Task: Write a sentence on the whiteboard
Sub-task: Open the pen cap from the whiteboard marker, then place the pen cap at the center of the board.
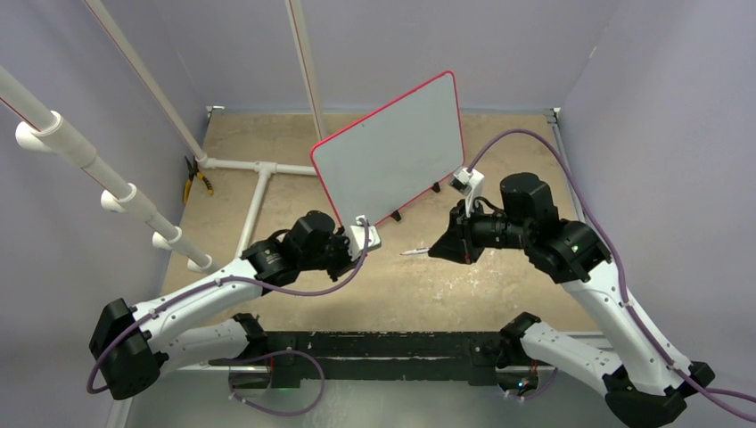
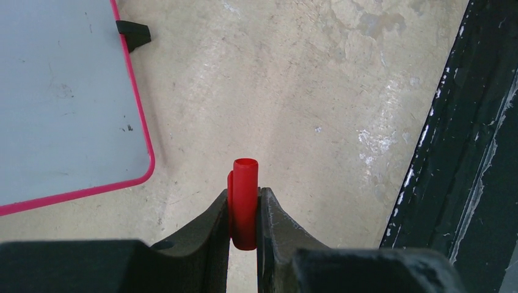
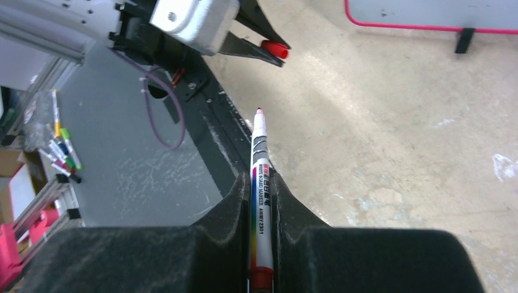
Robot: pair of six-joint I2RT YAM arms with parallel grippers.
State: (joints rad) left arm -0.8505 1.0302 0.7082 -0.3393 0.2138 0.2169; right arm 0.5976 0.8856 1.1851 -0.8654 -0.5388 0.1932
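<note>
The whiteboard (image 1: 392,156), red-rimmed and on small black feet, stands tilted at the back of the table; its near corner (image 2: 61,91) and lower rim (image 3: 427,11) also show. The sentence is not visible: the surface I see carries no lettering. My left gripper (image 1: 364,248) sits just in front of the board's near corner, shut on a red marker cap (image 2: 244,183), which also shows in the right wrist view (image 3: 275,49). My right gripper (image 1: 439,250) is shut on the white whiteboard marker (image 3: 259,152). The marker's bare red tip (image 1: 406,253) points left toward the cap, a short gap away.
White pipe framing (image 1: 258,192) lies across the table's left part, with yellow-handled pliers (image 1: 196,178) beside it. A black rail (image 1: 383,343) runs along the near edge. Several spare markers (image 3: 61,152) lie off the table below.
</note>
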